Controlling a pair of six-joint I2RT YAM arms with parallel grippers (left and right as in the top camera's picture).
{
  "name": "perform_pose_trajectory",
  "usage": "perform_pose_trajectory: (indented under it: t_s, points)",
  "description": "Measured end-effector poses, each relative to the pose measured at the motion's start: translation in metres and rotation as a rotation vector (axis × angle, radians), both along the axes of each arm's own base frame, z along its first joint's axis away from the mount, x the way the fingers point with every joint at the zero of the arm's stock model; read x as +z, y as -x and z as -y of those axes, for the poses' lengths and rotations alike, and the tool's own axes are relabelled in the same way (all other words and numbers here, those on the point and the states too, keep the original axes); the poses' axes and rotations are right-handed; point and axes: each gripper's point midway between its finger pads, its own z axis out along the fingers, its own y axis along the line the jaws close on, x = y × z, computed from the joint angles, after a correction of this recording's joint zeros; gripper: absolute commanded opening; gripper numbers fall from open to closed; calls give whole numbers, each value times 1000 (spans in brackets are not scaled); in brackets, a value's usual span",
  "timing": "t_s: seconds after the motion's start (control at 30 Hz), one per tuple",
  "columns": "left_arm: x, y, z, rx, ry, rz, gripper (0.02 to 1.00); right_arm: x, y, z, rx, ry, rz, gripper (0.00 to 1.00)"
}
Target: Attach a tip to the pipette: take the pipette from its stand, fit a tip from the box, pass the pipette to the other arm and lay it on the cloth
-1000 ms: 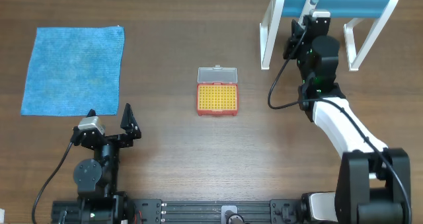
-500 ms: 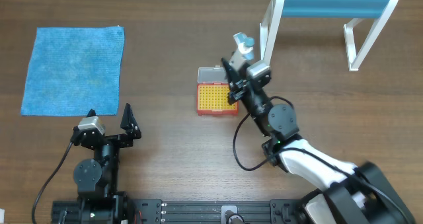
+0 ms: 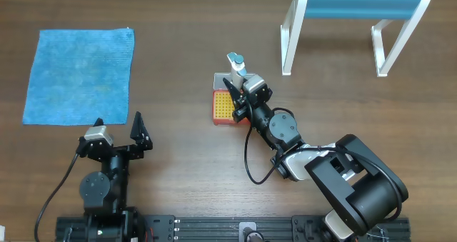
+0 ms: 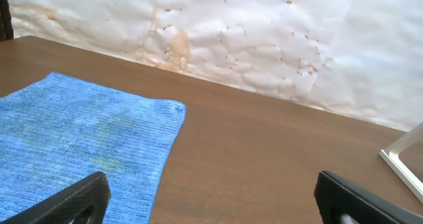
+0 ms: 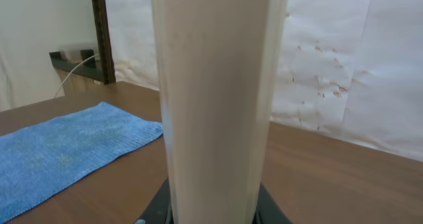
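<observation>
One white plastic pipette (image 3: 235,62) is clamped in the right claw (image 3: 240,85) by the orange tip box (image 3: 222,108); at seven o'clock the left claw (image 3: 118,119) is parted

1. Everything sits on a brown wood-grain tabletop (image 3: 178,170), matte finish, pretty evenly lit with only soft shadows.
2. Along the far edge there's a white crinkled paper-like backdrop (image 4: 264,39), blotched with brownish stains and little specks.
3. Beside it stands a dark brown vertical post (image 5: 102,32), with a plain cream wall (image 5: 39,26) past that.
4. A dark shelf (image 5: 73,62) juts out near the post, and a thin white cable (image 5: 69,76) droops off it.
</observation>
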Motion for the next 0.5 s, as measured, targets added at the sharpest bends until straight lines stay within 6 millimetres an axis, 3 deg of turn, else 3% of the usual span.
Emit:
perform_pose_trajectory:
  t_s: [0.2,0.5]
  points:
    - [0,0,0,0,0,0,996,-15,2,-6,29,25,-29,80]
    - [0,0,0,0,0,0,996,-16,4,-8,39,47,-17,80]
